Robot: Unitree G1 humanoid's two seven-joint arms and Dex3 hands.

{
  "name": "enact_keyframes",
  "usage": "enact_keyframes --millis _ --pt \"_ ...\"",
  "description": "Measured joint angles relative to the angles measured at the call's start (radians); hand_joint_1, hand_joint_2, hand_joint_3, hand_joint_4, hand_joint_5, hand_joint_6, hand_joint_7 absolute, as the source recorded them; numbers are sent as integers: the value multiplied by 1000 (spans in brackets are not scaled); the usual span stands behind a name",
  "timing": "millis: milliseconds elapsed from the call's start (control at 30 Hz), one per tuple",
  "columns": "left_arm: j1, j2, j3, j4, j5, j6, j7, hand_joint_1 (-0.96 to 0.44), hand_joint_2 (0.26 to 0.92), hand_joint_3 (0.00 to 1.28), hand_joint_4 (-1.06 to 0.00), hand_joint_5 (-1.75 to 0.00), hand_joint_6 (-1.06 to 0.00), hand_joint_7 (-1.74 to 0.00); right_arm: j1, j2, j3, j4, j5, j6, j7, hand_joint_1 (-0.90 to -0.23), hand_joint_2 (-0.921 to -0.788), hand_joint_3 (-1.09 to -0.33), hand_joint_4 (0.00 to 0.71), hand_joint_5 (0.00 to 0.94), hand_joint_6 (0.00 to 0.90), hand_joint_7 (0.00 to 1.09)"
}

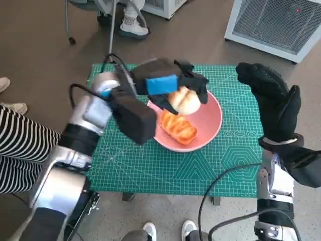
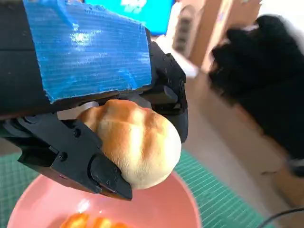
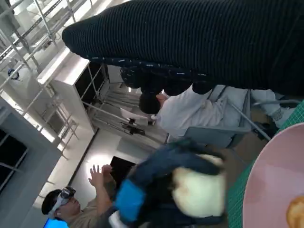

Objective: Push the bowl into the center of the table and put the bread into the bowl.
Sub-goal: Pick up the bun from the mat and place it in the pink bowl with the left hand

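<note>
While left hand [image 1: 170,88] grips bun [image 1: 184,100] over bowl [image 1: 213,120] | right hand [image 1: 273,98] spread, near table edge

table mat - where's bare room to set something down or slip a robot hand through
Bare green mat lies along the near edge in front of the pink bowl, and in the strip between the bowl and the gloved right robot hand. The bowl itself is crowded: a golden pastry lies in it, and the left robot hand holds a round bun above it.

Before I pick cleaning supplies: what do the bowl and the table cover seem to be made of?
The bowl looks like smooth pink plastic or melamine, with an even matte sheen. The table cover seems a rubbery green cutting mat, printed with white grid lines.
</note>
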Motion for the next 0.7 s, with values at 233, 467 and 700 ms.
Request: enact_keyframes --millis 233,467,700 --pt "-20 -30 -35 76 44 71 10 -48 863 171 -315 -608 -419 -819 2 0 -1 -10 0 0 -1 -709 -921 -710 156 1 0 564" --pt "-20 -33 -55 98 51 138 -28 -95 854 48 -218 -43 -363 -355 5 0 -1 -19 -1 2 -4 -710 -921 -710 153 0 -1 567" --pt "-11 -32 -39 84 30 170 -65 -135 854 28 -112 -3 -340 -272 5 2 -1 -31 -1 7 -9 -710 -921 -711 150 0 -1 568"
